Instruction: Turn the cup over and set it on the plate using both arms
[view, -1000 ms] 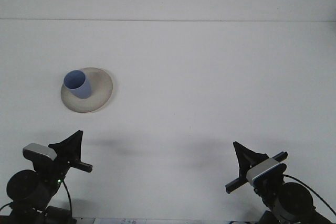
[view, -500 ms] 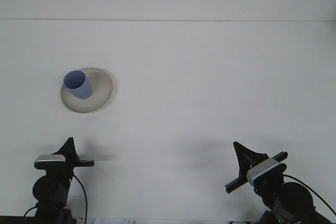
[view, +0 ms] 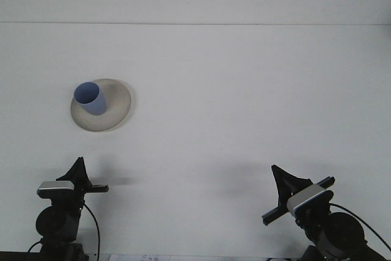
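1. Cup (view: 90, 98), the blue one, is sitting mouth-up on the plate (view: 101, 105), over on the plate's left side, out at the far left of the counter (view: 244, 90). Looks slightly tilted toward the camera, but that could just be the view angle.

2. What just changed: the left arm has pulled back and swung round. A second ago its pincer sat a bit higher and angled out to the right; half a second ago it was already low at the near edge, and since then it's only nudged a touch left. So basically it's parked.

3. Left pincer (view: 78, 169) is well short of the plate, nothing in it as far as I can see. Only one dark fingertip shows from here, so I honestly can't tell if it's wide or narrow.

4. Right pincer (view: 282, 178) at the near right hasn't budged across all three frames. Same deal, one dark point visible, can't tell the gap, and nothing is in it.

5. Cup and plate haven't shifted at all compared to earlier.

6. My read: the flip-and-place part looks finished, cup upright on plate, both arms backed off and well apart from it. Seems like the tail end of the run, arms going home.
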